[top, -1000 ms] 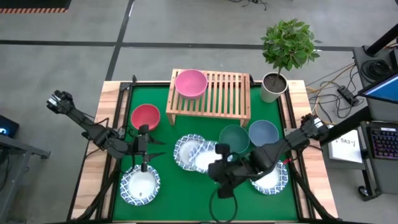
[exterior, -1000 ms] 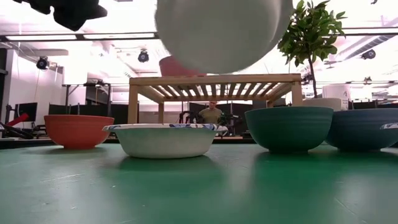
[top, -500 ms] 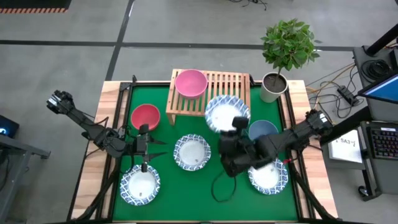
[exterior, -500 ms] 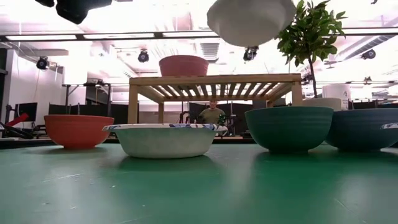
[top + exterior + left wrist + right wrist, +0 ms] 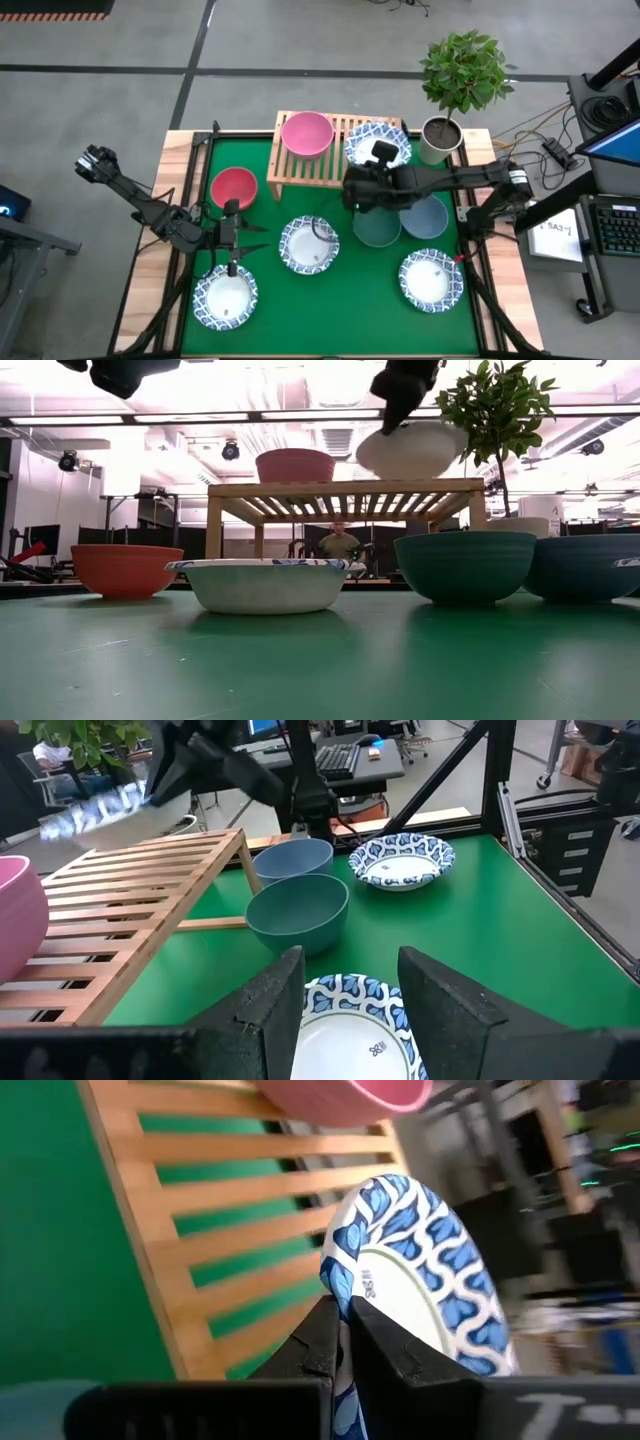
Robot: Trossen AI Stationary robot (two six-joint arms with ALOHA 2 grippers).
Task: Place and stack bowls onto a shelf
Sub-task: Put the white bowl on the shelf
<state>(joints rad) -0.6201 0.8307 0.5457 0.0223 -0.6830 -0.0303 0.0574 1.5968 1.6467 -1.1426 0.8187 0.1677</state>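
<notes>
Low view, nearest first: green worktop (image 5: 320, 660), then a white bowl (image 5: 265, 584) resting on it, flanked by a red bowl (image 5: 126, 569) and a teal bowl (image 5: 465, 565), with a blue bowl (image 5: 590, 567) touching the teal one. Behind these, the shelf (image 5: 345, 490), carrying a pink bowl (image 5: 295, 464) at one end. Above the shelf's other end, clear of the slats, a patterned bowl (image 5: 412, 450) pinched at its rim by the right gripper (image 5: 340, 1320), tilted slightly.

Judged as the placing step: bowl carried over the shelf, not yet set down. Calls next for lowering until the base meets the slats beside the pink bowl, levelling it, then opening.

Left gripper (image 5: 350, 995) parked over the worktop with jaws apart and empty, near two more white bowls (image 5: 225, 296) (image 5: 308, 244). A fourth white bowl (image 5: 431, 279) sitting alone toward the right near corner.

Worktop felt flat and green, edged in pale wood. Beyond the shelf, a potted plant (image 5: 462, 75) at the corner; farther off, a bright room with ceiling lights and a seated person (image 5: 340, 543).
</notes>
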